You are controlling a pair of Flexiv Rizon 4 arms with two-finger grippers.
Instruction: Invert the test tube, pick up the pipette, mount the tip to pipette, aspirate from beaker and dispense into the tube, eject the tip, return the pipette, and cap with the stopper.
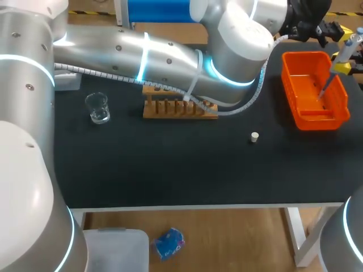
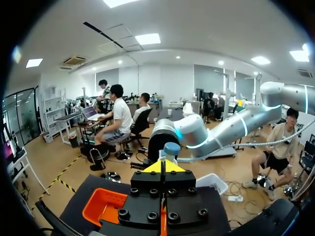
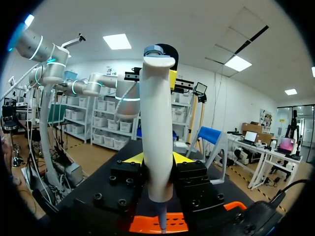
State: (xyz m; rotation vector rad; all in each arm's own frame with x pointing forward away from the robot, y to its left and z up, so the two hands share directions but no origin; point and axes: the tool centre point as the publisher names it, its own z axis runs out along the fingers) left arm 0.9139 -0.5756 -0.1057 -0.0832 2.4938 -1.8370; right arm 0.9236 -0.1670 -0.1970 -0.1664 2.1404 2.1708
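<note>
Got the pipette [image 3: 157,123] clamped upright in the right gripper [image 3: 157,158], one yellow-tipped finger pressed on each side of the white body, so definitely holding it. Hanging over the orange bin [image 1: 320,120] at the far right of the table [image 1: 170,170], thin end pointing down into it. Can't tell whether a tip is on that thin end, way too small to make out.

Also got the left arm [image 1: 142,51] stretched all the way across from the left, with its end up at the far right corner, just beside the top of the pipette. Left gripper [image 2: 162,167] squeezed narrow, yellow tips together with nothing between them, sitting right behind the pipette's blue cap [image 2: 171,147]. Can't say for sure if touching the cap or just next to it.

Over on the left side, a glass beaker [image 1: 97,107] standing upright. Right of that, a wooden rack [image 1: 178,107], partly hidden under the arm's cable [image 1: 238,107]. Nearer and to the right of the rack, a little white stopper [image 1: 254,136] lying alone on the black tabletop, well apart from both bin and rack.
</note>
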